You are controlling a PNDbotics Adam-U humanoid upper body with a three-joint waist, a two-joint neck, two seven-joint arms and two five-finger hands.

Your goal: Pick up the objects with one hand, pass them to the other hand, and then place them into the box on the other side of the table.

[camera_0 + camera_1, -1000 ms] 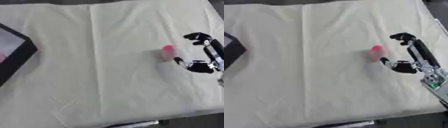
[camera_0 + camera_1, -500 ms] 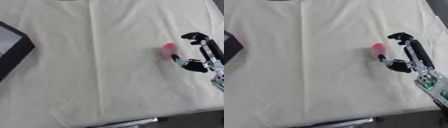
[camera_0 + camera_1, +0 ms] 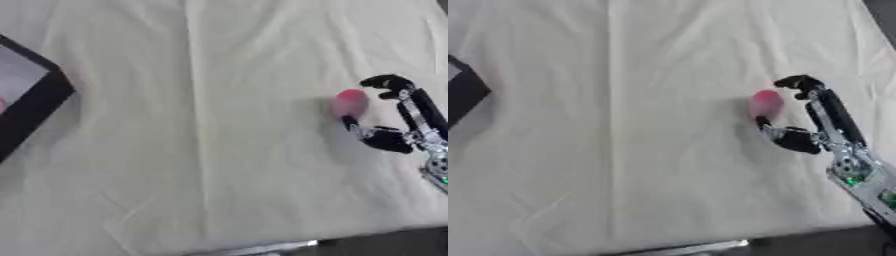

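Creased matt cream cloth; black-and-silver metal hand; smooth pink object

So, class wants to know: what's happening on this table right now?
The robot's right hand is spread around a small pink object on the cream tablecloth, thumb and fingers either side but not closed on it. The black box waits at the far left edge. The left hand isn't visible, so no hand-over has started.

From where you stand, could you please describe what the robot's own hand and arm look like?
Only the right hand shows: slim black fingers with dark rounded tips, silver metal joints and links between them. Its wrist is a silvery block with a small green spot on it. The left hand is out of view.
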